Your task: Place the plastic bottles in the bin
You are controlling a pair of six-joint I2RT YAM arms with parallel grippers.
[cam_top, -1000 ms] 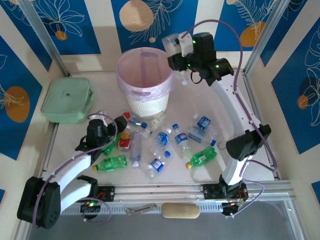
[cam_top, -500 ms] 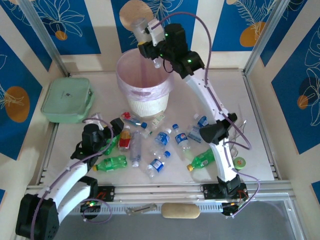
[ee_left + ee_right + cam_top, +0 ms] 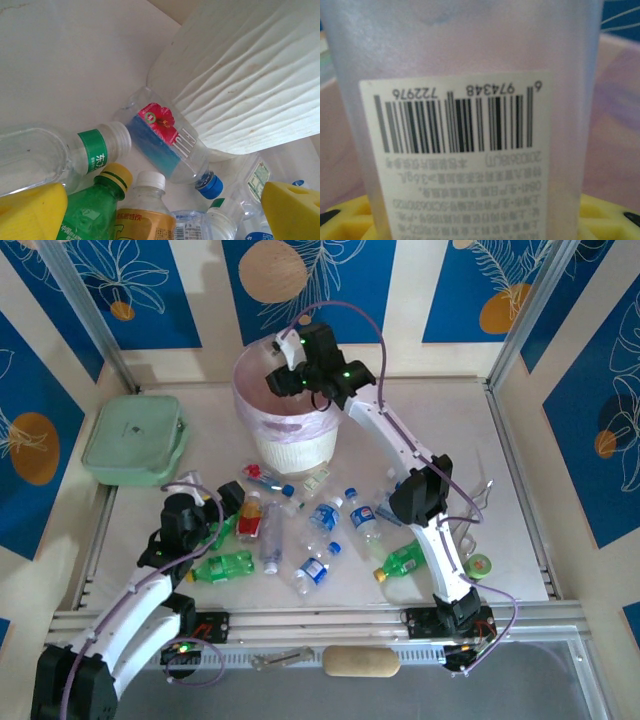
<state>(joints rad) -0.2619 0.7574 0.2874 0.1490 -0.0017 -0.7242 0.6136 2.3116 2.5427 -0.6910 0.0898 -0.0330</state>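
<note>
left end effector (image 3: 160, 215): jaws wide apart, nothing between them, yellow foam-like pads low over the near-left edge of the pile. Right under it are a green bottle (image 3: 92, 212) with yellow cap, an orange-labelled bottle (image 3: 142, 222) with white cap and a clear bottle with green neck band (image 3: 55, 157). Just past those, a clear bottle with red flower label (image 3: 162, 135) and blue cap lies close against the foot of the bin. The rest of the plastic bottles (image 3: 312, 573) lie on their sides mid-worktop (image 3: 450, 430), touching or just beside one another: thin glossy clear plastic, blue labels and caps, plus green ones at either side of the pile. Behind them the bin (image 3: 295, 445): round, white, ribbed wall, with a translucent pink liner (image 3: 620, 100) folded over the rim. A flat pale-green lidded box (image 3: 135, 440) sits to its left. right end effector (image 3: 287, 368) hangs over the bin mouth, clamped on a translucent bottle (image 3: 470, 125) with a smooth wall and white barcode label, liner visible behind it. Looks like the drop step for this one, most of the task left to do. Next move as I read it: spread the right jaws while over the opening; the bottle is light and could cling to a pad or clip the rim. Left then wants to close on a single bottle, and the tight cluster makes a double grab likely
</note>
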